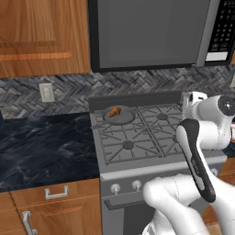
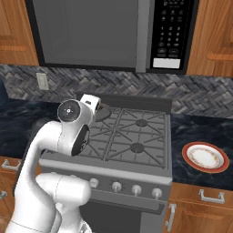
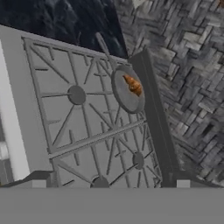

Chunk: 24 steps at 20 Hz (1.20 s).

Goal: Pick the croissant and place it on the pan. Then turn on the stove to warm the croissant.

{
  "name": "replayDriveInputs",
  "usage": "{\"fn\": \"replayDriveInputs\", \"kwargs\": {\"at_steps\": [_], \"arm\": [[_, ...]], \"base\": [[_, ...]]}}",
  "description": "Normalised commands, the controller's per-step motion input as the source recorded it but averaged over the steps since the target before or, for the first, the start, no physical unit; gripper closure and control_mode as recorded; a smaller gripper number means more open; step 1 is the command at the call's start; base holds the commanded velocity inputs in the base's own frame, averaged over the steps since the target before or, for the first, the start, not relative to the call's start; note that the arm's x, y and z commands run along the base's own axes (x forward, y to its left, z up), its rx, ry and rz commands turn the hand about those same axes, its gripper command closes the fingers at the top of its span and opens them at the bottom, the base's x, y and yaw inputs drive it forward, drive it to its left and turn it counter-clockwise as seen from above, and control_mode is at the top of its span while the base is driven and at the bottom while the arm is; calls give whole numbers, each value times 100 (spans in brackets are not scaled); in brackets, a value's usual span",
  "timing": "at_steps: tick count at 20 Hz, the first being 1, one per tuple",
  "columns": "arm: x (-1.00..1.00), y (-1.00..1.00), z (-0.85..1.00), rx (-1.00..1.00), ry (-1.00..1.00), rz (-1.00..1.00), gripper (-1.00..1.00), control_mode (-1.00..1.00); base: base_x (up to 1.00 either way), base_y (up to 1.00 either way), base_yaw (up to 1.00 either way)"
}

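Observation:
The croissant lies in the pan, a small grey skillet on the rear left burner of the stove. In the hand view the croissant sits toward one side of the pan, and the thin handle points toward the dark counter. My gripper hangs open and holds nothing, well above the stove's right half and apart from the pan. My hand hides most of the pan in the right base view. Round knobs line the stove front.
A grey microwave hangs above the stove. A white plate with an orange-red rim sits on the dark counter to the right. Dark counter stretches left of the stove, with wooden cabinets below. My own forearm crosses the stove's front right.

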Motion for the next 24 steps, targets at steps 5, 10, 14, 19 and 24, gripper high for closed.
{"fn": "replayDriveInputs", "kwargs": {"at_steps": [5, 10, 14, 19, 24], "arm": [[-1, 0, 0, 11, -5, -46, -100, -100], [0, -3, 0, 15, 0, -38, -100, -100], [1, -14, 0, 17, 0, -28, -100, -100], [0, -11, 0, 13, 0, -14, -100, -100], [0, 0, 0, 4, 0, -4, -100, -100]], "base": [[0, 0, 0], [0, 0, 0], [0, 0, 0], [0, 0, 0], [0, 0, 0]]}}
